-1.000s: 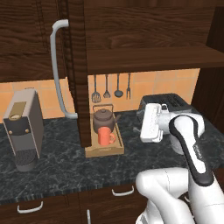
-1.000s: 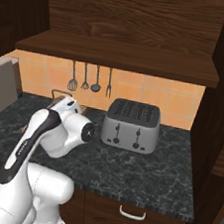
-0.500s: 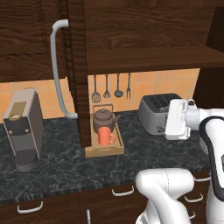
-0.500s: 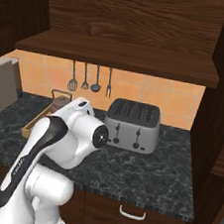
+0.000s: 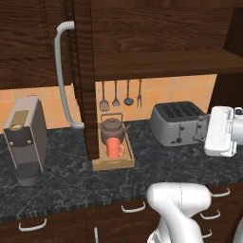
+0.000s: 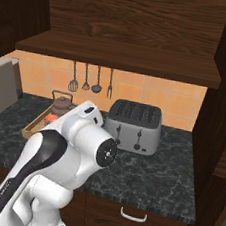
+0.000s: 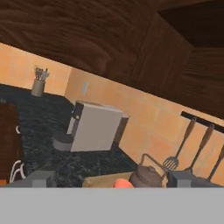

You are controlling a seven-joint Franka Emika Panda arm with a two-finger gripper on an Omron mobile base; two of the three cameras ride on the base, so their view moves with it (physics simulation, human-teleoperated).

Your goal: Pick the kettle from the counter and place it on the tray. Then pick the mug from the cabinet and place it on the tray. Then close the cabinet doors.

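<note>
A dark wood kitchen with an orange tiled backsplash, and a marbled black counter (image 5: pixel 71 180) running across the lower half of the left base view.

Nearest in that view, the white arm fills the lower right, its hand at the right edge beside the silver toaster (image 5: pixel 176 122). In the hand view the gripper (image 7: pixel 111 179) shows two dark tips at the bottom, set wide apart with nothing between them: open and empty.

Further back, at centre, the tan tray (image 5: pixel 114 161) lies on the counter with the orange-red mug (image 5: pixel 114 147) standing at its front and the dark kettle (image 5: pixel 112 129) just behind it, both inside the rim. So the first two steps look finished.

Behind and above, the cabinet (image 5: pixel 156 61) is open, its shelf exposed. One of the cabinet doors (image 5: pixel 80 71) stands edge-on at upper left centre, its grey bar handle (image 5: pixel 64 76) curving down beside it. Closing the doors is what remains, by my reading. A coffee machine (image 5: pixel 26 137) sits at the far left, utensils (image 5: pixel 121 94) hang on the wall.
</note>
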